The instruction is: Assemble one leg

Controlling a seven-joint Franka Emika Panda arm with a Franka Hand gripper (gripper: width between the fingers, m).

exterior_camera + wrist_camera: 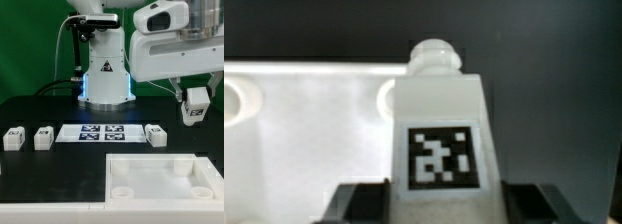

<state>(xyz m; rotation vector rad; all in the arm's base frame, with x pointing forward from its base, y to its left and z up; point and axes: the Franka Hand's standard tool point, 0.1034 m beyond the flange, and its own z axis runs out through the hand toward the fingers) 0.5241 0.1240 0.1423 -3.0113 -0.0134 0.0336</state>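
Observation:
My gripper (194,100) is shut on a leg (195,108), a short white post with a black-and-white tag, and holds it in the air above the table at the exterior view's right. In the wrist view the held leg (441,125) stands between my dark fingers (358,203), its screw tip pointing past the edge of the large white rimmed tray-like piece (313,130) below. That piece (165,178) lies at the front right of the exterior view. Three other legs lie on the table: two on the left (13,138) (44,137) and one (155,133) right of the marker board.
The marker board (100,132) lies flat in the middle of the black table. The robot base (104,75) stands behind it with a blue light. Cables hang at the back left.

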